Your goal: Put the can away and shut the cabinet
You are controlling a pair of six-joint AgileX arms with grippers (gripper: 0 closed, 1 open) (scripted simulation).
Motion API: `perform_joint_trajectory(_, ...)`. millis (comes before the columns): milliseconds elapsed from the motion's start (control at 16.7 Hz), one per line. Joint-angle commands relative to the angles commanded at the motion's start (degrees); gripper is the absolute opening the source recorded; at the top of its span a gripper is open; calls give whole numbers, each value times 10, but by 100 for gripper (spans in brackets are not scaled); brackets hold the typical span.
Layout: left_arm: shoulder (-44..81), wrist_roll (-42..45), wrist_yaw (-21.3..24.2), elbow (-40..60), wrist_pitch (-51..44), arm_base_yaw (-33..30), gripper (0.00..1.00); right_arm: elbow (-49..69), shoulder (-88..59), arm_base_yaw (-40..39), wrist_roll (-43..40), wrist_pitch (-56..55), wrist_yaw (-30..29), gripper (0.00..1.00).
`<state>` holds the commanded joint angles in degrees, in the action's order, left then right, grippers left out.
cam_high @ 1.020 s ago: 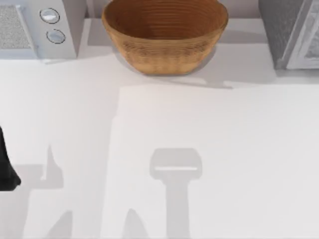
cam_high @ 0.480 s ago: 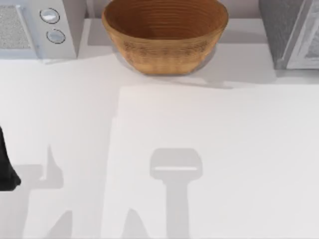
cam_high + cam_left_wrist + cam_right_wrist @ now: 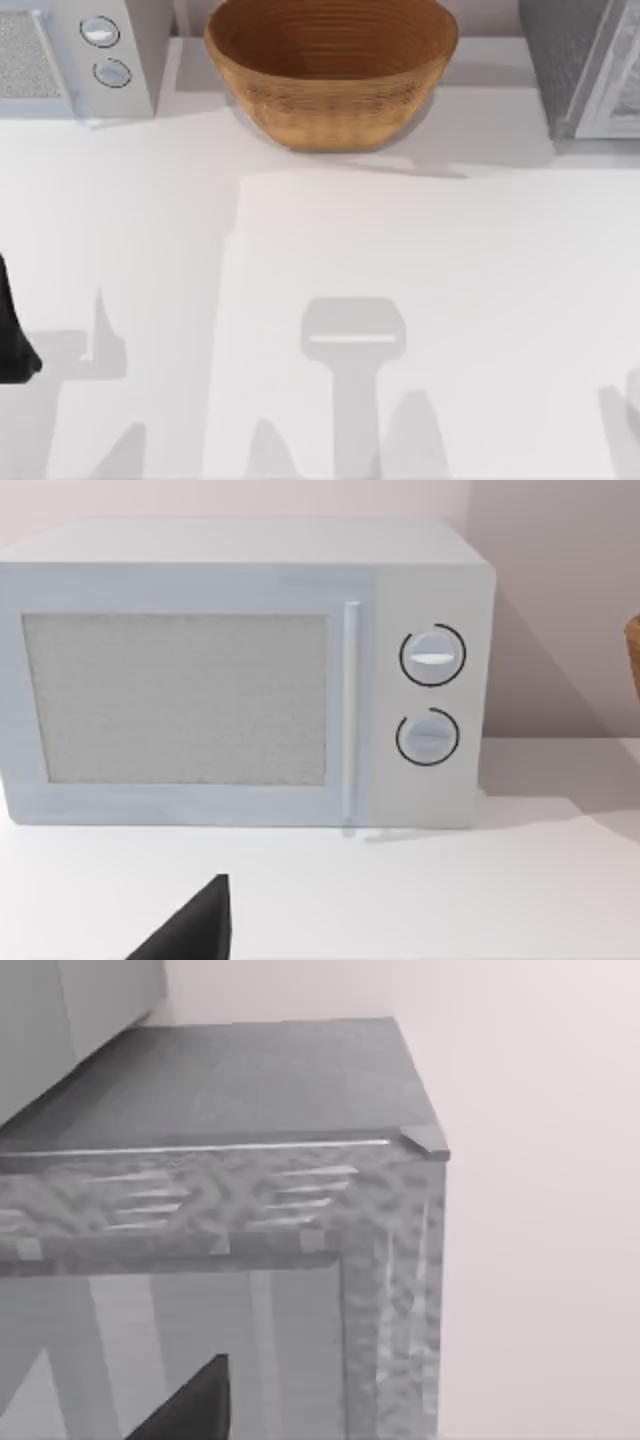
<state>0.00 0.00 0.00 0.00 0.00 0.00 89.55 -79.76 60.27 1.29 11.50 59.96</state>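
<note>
From above, the worktop [image 3: 420,260] carries a microwave [image 3: 75,55] at the far left, a woven basket [image 3: 330,70] at the far middle and a grey cabinet [image 3: 585,65] at the far right. The dark left arm [image 3: 12,330] sits parked at the left edge, unmoved since a second ago. What has changed lies at the lower right: a new shadow has appeared on the worktop and a pale rounded object [image 3: 633,385] has come in at the right edge; it cannot be identified. The can itself cannot be located. The left wrist view faces the microwave [image 3: 240,675], with one dark finger tip [image 3: 195,930] low in frame. The right wrist view looks at the cabinet [image 3: 250,1220] from close range, one dark finger tip [image 3: 195,1405] showing. The opening of either pair of fingers cannot be told. Judgement: the right arm has begun moving, so work is starting, with nothing yet stowed.
</note>
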Motion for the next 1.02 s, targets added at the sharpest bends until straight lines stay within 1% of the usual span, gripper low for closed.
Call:
perform_joint_trajectory(120,0,0,0,0,0,0,100,57,16,-4,0,61,-4,100)
perform_joint_trajectory(240,0,0,0,0,0,0,100,91,27,-6,0,97,-7,100)
perform_joint_trajectory(720,0,0,0,0,0,0,100,103,30,-10,0,107,-13,100)
perform_joint_trajectory(840,0,0,0,0,0,0,100,103,31,-38,2,107,-43,100)
perform_joint_trajectory(1020,0,0,0,0,0,0,100,101,35,-118,8,110,-126,100)
